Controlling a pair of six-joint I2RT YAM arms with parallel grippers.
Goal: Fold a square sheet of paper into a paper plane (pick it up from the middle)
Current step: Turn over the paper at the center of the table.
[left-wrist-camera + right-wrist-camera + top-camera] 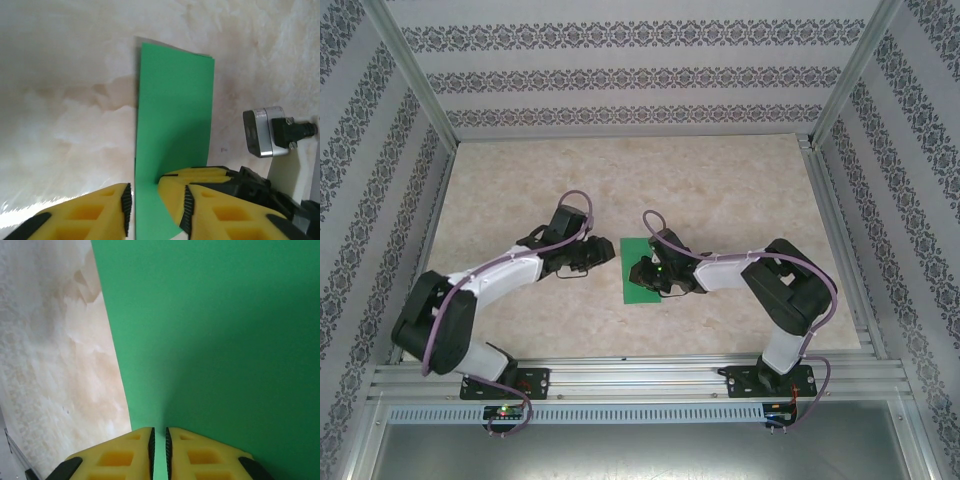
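While right jaws pinch green paper [210, 330], left jaws gape.

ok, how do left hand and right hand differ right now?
Jaws: the left hand has them apart, the right hand nearly shut. Position: the left hand sits at the edge of the bright-green paper sheet, the right hand over its face. Both have yellow fingers.

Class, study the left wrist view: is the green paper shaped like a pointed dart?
No, the green paper shows a straight, square-cornered far end, not a point.
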